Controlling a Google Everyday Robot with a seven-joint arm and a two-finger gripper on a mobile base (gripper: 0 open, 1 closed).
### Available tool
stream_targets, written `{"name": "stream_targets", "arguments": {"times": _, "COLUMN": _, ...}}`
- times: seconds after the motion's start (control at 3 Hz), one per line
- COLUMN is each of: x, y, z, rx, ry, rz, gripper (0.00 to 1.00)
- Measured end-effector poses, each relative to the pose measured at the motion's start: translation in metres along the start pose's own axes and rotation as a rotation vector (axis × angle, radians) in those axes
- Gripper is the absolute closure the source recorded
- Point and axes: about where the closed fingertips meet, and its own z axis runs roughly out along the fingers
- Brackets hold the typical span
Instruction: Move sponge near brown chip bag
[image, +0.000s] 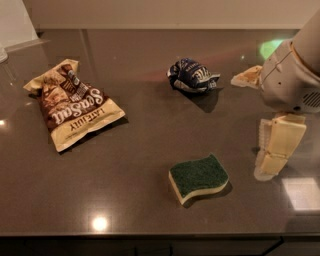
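Observation:
The sponge (198, 177), dark green on top with a pale yellow base, lies flat on the dark counter at front centre. The brown chip bag (74, 103), brown and cream with white lettering, lies flat at the left, well apart from the sponge. My gripper (248, 127) hangs at the right edge, to the right of the sponge and slightly behind it. It is open and empty. One cream finger (276, 145) points down toward the counter beside the sponge, and the other (247, 77) is higher up and farther back.
A balled-up dark blue and white bag (192, 76) sits at the back centre, close to the upper finger. The counter's front edge (150, 235) runs just below the sponge. A wall runs along the back.

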Motion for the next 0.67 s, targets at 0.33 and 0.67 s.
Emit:
{"name": "stream_targets", "arguments": {"times": 0.33, "x": -0.021, "y": 0.022, "z": 0.023, "rx": -0.025, "ry": -0.049, "rz": -0.073, "gripper": 0.0}}
{"name": "stream_targets", "arguments": {"times": 0.67, "x": -0.031, "y": 0.04, "z": 0.049, "rx": -0.053, "ry": -0.079, "rz": -0.117, "gripper": 0.0}}
